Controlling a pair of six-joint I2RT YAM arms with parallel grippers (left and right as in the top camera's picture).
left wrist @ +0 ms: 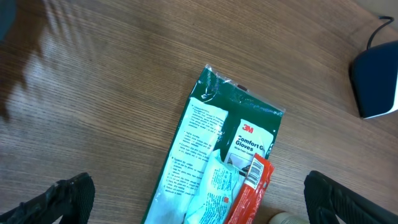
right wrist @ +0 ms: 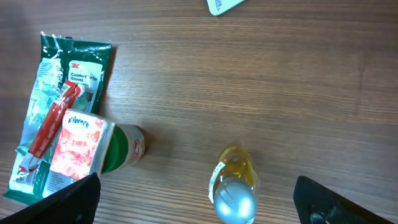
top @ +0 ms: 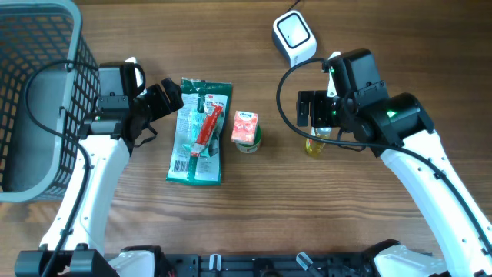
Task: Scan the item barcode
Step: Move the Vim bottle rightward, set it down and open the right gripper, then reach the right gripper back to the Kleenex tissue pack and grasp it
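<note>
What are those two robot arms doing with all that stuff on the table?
Getting ready to scan shopping items, it seems. Neither arm holds anything: the left gripper is open beside the green plastic glove packet, the right gripper open above the small yellow bottle with a silver cap. The white box-shaped barcode scanner waits at the far edge.
</note>
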